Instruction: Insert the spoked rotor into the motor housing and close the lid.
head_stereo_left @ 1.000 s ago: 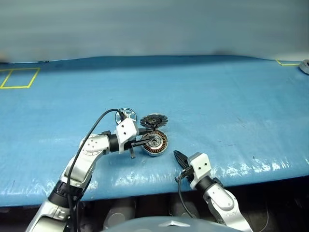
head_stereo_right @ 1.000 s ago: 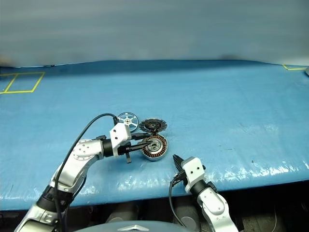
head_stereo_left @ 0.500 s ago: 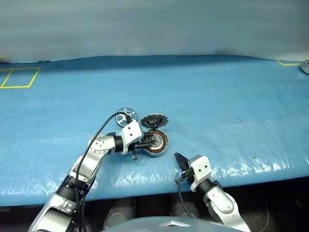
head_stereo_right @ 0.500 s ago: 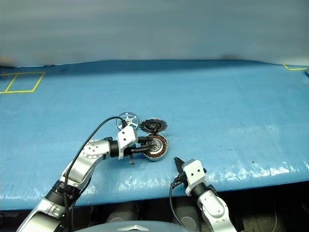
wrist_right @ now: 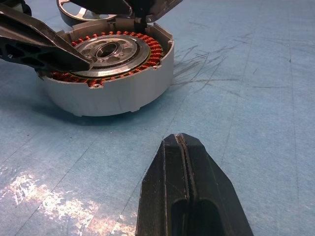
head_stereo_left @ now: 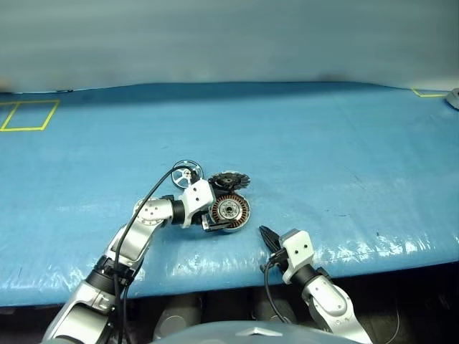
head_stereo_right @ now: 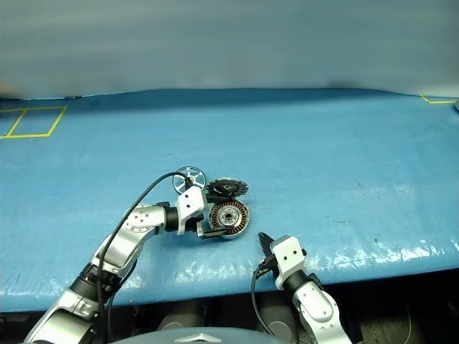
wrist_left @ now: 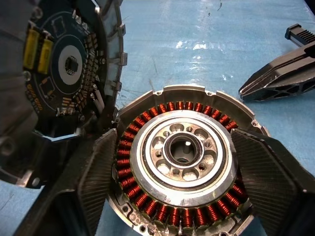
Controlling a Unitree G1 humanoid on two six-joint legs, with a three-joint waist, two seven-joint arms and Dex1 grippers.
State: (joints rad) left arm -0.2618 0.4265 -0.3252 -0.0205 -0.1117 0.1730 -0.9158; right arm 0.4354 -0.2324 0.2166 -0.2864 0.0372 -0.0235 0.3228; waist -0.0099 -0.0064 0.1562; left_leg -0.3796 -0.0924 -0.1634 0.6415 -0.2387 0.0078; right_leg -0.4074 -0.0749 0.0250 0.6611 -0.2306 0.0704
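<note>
**Left wrist view: fingers spread around the housing, rotor not yet in**

Left wrist view: the left gripper [wrist_left: 179, 182] now stands wide, one black finger on each side of the motor housing [wrist_left: 183, 162], where a moment ago the fingers were far narrower. Whether the pads touch the rim I cannot tell. The housing sits flat on the blue surface [wrist_left: 206, 34], copper windings ringing a silver hub that is bare of any rotor. The lid [wrist_left: 69, 64] leans against the housing's edge, its dark inner face and segmented rim turned toward the camera. My reading is that the arm has just let go or is re-gripping, so the insertion has not started.

Right wrist view: the right gripper [wrist_right: 183, 147] has its two fingers pressed together, holding nothing, pointing at the housing's grey wall from a short way off. A finger of the other arm lies over the housing's rim.

Left eye view: the housing [head_stereo_left: 229, 212] lies near the surface's front edge, about midway along it. The lid [head_stereo_left: 227, 180] stands just behind it, and the spoked rotor [head_stereo_left: 188, 170] lies just beside the lid, toward the left edge, apart from both grippers. The rotor has kept its place over the last second, so it must be fetched before the lid can close.

Right eye view: the surface is a blue sheet, scuffed pale along the front edge, with a yellow taped rectangle [head_stereo_right: 32, 122] at the far left corner. Beyond the far edge rises a plain grey wall [head_stereo_right: 229, 43].
</note>
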